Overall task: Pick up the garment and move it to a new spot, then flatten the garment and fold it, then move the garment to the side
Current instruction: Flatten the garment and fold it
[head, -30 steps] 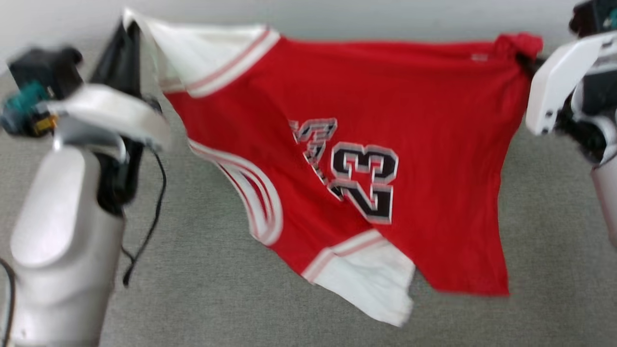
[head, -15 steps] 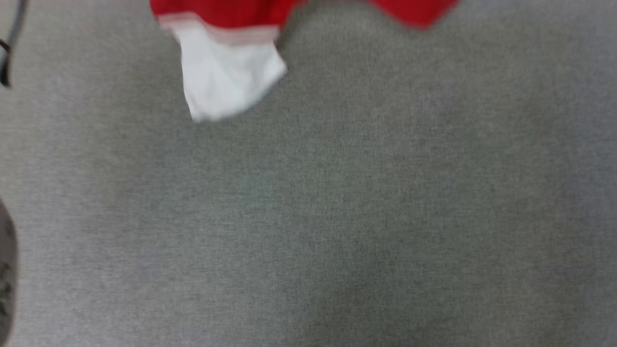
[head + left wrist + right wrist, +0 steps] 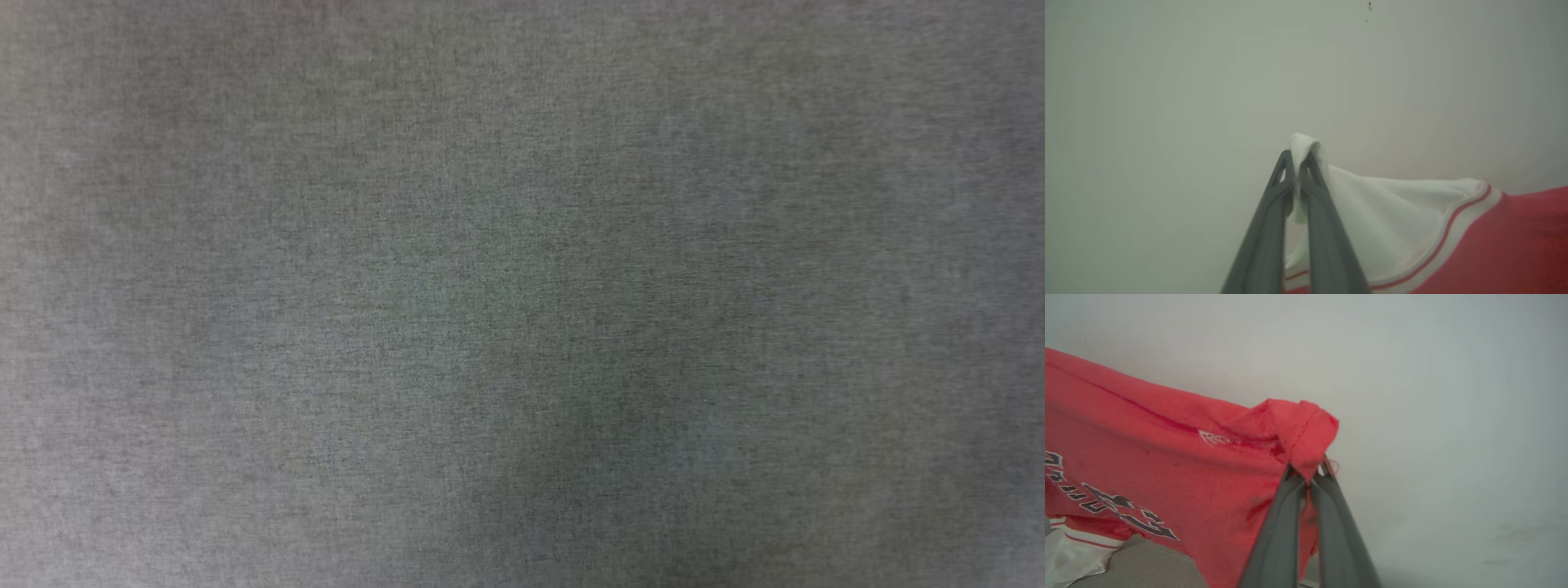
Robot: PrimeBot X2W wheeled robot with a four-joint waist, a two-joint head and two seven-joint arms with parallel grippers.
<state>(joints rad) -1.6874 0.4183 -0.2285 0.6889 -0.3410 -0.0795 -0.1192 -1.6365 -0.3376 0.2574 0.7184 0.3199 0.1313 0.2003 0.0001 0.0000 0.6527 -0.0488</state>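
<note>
Item: garment point(image 3: 1167, 457), red jersey, raised and spread sideways before a pale wall point(image 3: 1167, 81).
- Left end: white sleeve point(image 3: 1384, 212), a fold of it pinched in the left tool point(image 3: 1297, 156), fingers narrow on the cloth.
- Right end: bunched red corner point(image 3: 1306, 424), clamped in the right tool point(image 3: 1308, 473), fingers narrow.
- Black lettering point(image 3: 1106, 502): on the red body, tilted.
- Lower part: hangs down to the grey woven surface point(image 3: 522, 294); whether it touches cannot be told.
</note>
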